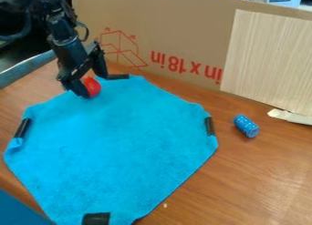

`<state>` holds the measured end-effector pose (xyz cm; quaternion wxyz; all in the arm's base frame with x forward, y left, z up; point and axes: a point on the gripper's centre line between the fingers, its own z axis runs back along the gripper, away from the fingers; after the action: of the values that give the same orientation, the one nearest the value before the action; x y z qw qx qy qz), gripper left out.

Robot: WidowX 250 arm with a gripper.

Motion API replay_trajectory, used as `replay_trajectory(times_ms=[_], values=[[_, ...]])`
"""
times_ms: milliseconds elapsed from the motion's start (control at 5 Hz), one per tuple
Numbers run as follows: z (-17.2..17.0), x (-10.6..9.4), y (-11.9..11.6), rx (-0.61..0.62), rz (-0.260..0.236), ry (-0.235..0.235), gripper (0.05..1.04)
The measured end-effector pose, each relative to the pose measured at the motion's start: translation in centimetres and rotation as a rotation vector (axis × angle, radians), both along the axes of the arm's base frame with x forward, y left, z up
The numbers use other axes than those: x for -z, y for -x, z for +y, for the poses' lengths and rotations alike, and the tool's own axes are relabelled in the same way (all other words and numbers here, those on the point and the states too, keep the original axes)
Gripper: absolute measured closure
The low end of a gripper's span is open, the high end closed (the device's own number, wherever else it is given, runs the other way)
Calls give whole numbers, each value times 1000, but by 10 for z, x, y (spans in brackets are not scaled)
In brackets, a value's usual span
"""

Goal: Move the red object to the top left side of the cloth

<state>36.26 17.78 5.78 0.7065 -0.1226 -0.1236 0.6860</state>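
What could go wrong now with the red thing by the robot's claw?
The claw is right at the red thing, so a small bump might push it out of place. The red thing is also close to the edge of the blue cloth, so it could end up on the table. And the claw is low beside a black strip on the cloth, so it might catch it and wrinkle the cloth.

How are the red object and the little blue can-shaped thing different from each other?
The red object is red, while the blue can-shaped thing is blue. The red object is at the cloth's upper left edge, by the pincer; the blue can-shaped thing lies on its side on the bare wood, right of the cloth. Both look small beside the cloth.
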Motion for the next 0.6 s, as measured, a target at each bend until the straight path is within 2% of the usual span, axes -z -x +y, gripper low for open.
replay_trajectory(times_ms=[200, 400, 600], values=[[-6, 2, 1, 11, -5, 37, 83], [-11, -4, 1, 85, 13, 58, 83], [-16, -36, -10, 320, 107, -46, 84]])
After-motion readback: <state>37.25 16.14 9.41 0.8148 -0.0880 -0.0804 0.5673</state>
